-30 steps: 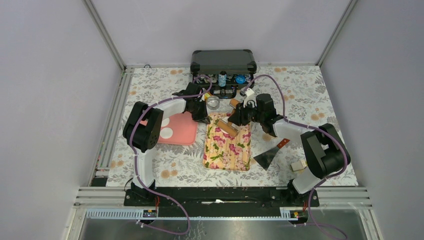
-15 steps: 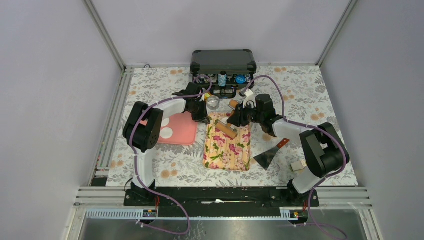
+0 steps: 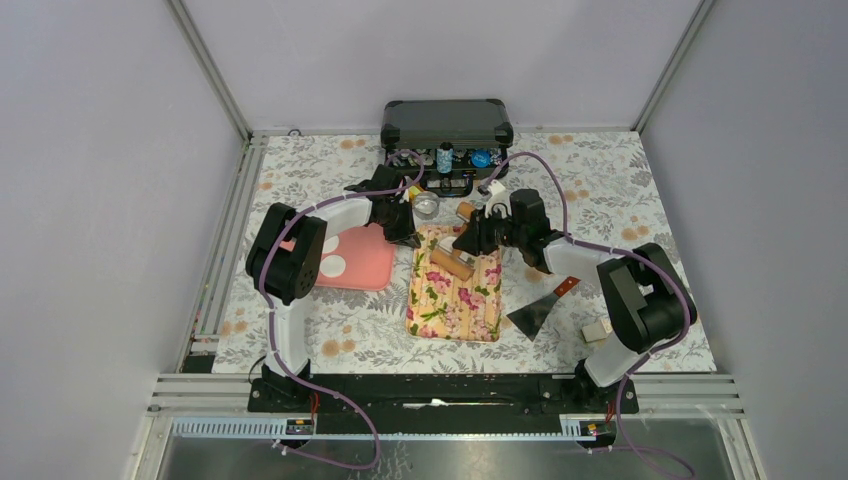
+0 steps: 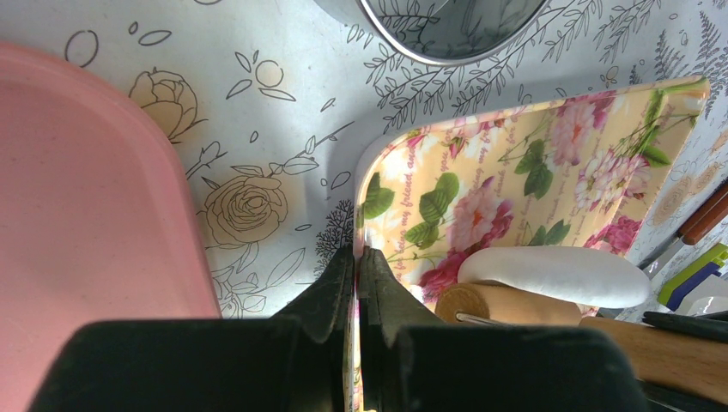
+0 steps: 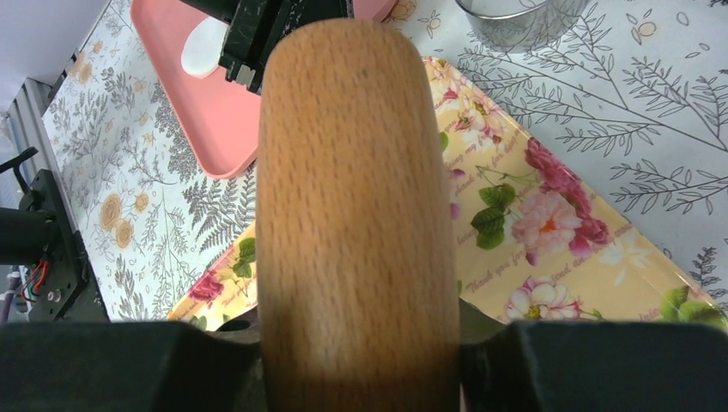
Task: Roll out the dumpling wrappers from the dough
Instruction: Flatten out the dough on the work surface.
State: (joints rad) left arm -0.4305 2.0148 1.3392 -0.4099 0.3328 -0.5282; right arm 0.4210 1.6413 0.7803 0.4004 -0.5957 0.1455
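The left gripper [image 4: 359,257] clamps the floral tray [image 4: 515,163] by its rim, the right gripper [image 5: 356,343] grasps the rolling pin [image 5: 352,172] — the dough [image 4: 554,276], lying on that tray, we judge soft and tacky; press from above

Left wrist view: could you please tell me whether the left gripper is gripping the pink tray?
No; the left gripper is shut on the floral tray's rim, and the pink tray lies off to its side.
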